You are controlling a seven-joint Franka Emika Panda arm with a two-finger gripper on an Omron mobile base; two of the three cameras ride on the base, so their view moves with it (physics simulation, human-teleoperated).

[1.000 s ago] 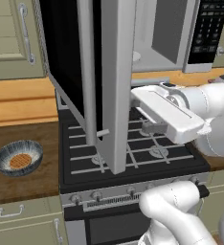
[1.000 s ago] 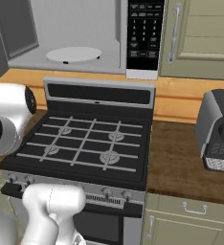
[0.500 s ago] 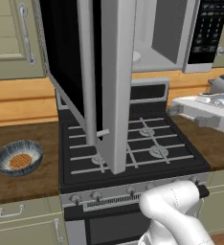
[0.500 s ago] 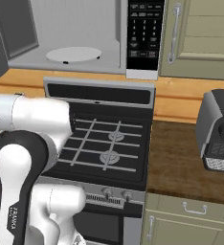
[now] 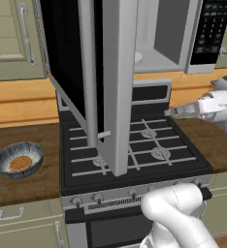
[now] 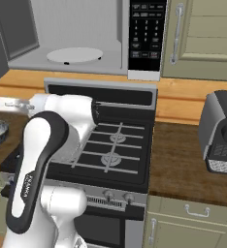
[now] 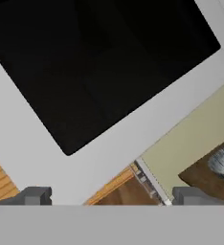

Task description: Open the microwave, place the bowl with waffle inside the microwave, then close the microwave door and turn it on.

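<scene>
While swung wide, microwave door point(image 5: 93, 77) edge-on, long axis upright; claw point(image 7: 111, 195) fully open, empty.

Even, bright rendered light, soft faint shadows, no glare; hand view perhaps slightly blurred.

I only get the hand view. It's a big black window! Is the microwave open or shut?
Observer: Open. The door is swung wide out over the stove.
Operator: What's inside it?
Observer: A white round plate lies on the microwave floor.
Operator: I see a bit of a bowl. Where is it?
Observer: The bowl sits on the wooden counter left of the stove, with the waffle in it.
</scene>
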